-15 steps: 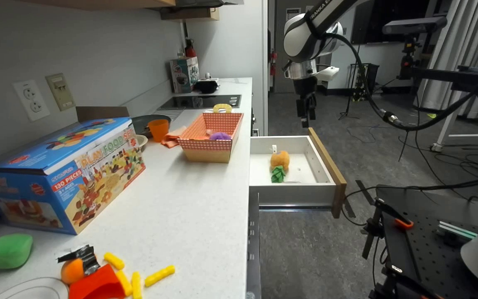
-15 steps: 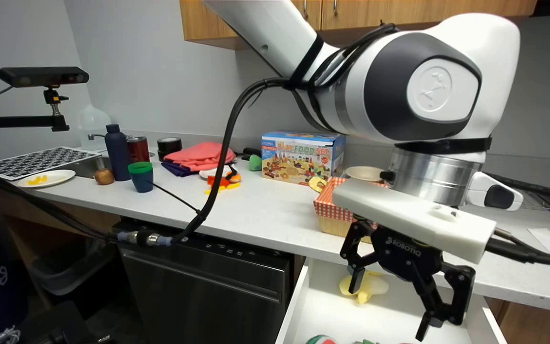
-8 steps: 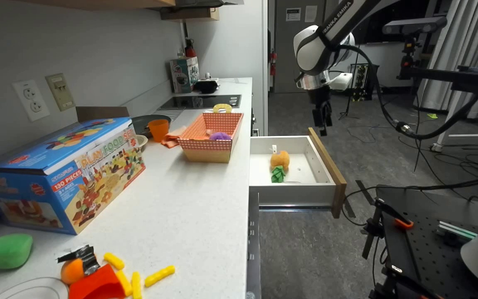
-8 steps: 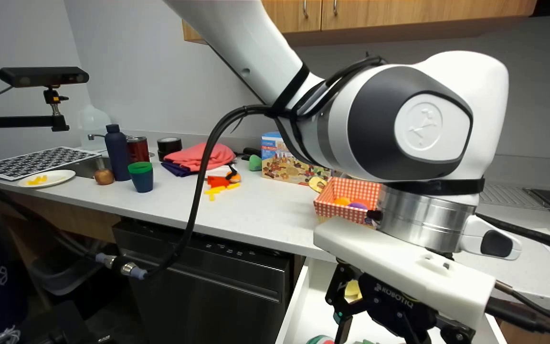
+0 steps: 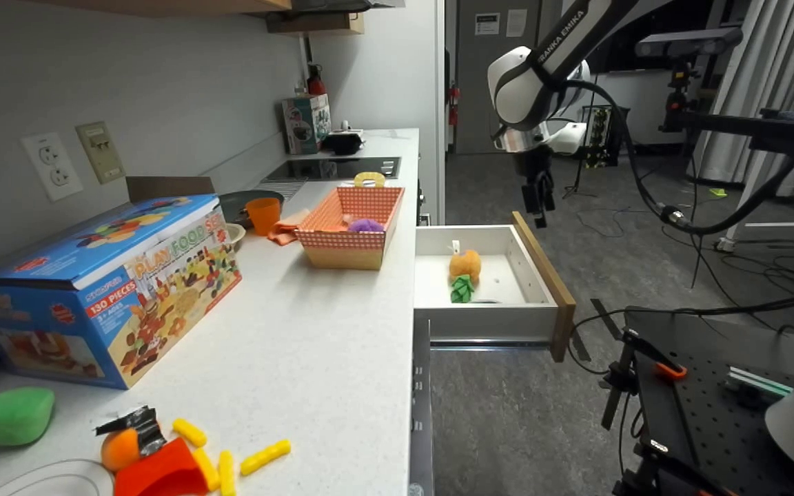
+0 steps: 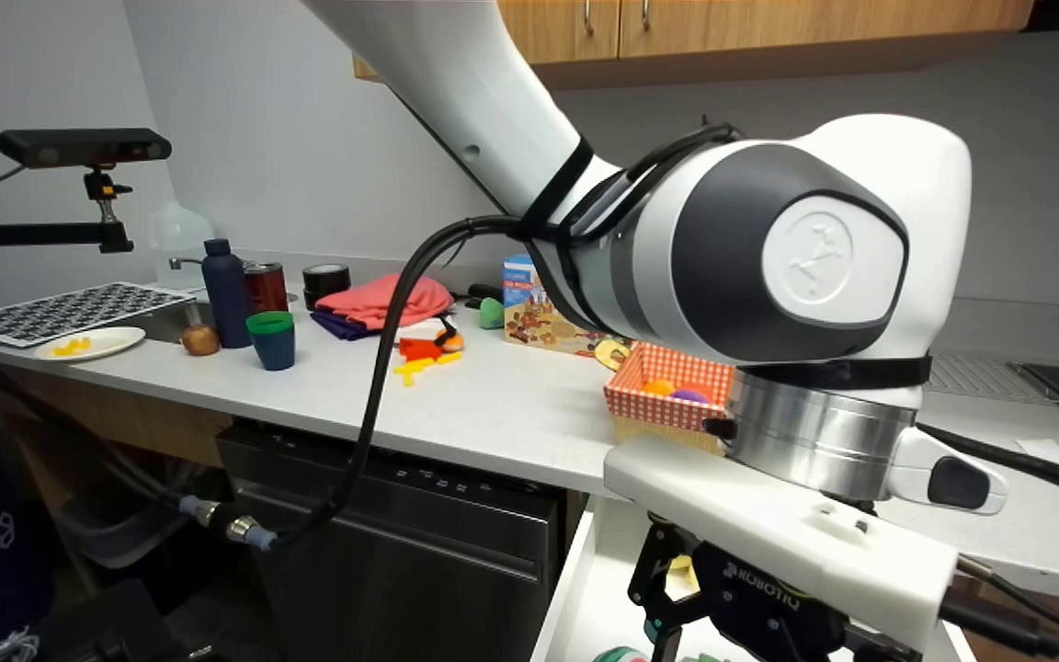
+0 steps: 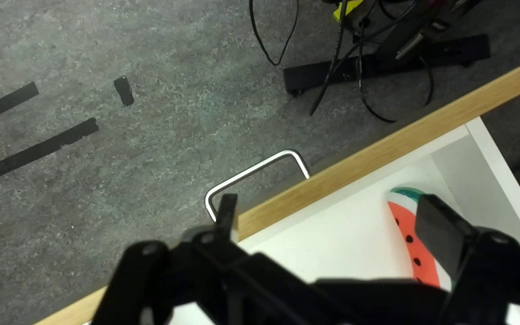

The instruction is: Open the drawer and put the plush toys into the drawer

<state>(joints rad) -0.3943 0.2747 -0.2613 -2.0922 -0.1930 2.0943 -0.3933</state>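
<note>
The drawer (image 5: 493, 318) stands pulled out, its wooden front edge (image 7: 377, 157) and metal handle (image 7: 253, 170) in the wrist view. Inside lie plush toys: an orange one with green leaves (image 5: 464, 264), a red watermelon slice (image 7: 415, 248), and a yellow one (image 6: 682, 572) partly hidden behind the gripper. The checked basket (image 5: 342, 259) on the counter holds a purple lump (image 6: 690, 395) and an orange lump (image 6: 658, 387). My gripper (image 7: 327, 210) is open, pointing down near the drawer front. Nothing is between its fingers; in the wrist view the right one overlaps the watermelon slice.
On the white counter (image 5: 287, 386) are a large cardboard box (image 5: 169, 303), a green lump (image 5: 14, 417), an orange cup (image 5: 263, 215) and a red plastic toy (image 5: 163, 468) with yellow sticks. A dark table (image 5: 714, 386) stands beyond the drawer.
My gripper has moved away from the counter toward the drawer's front, and lower in both exterior views, mostly in the first half second. It has stayed open; drawer and toys have not moved.
</note>
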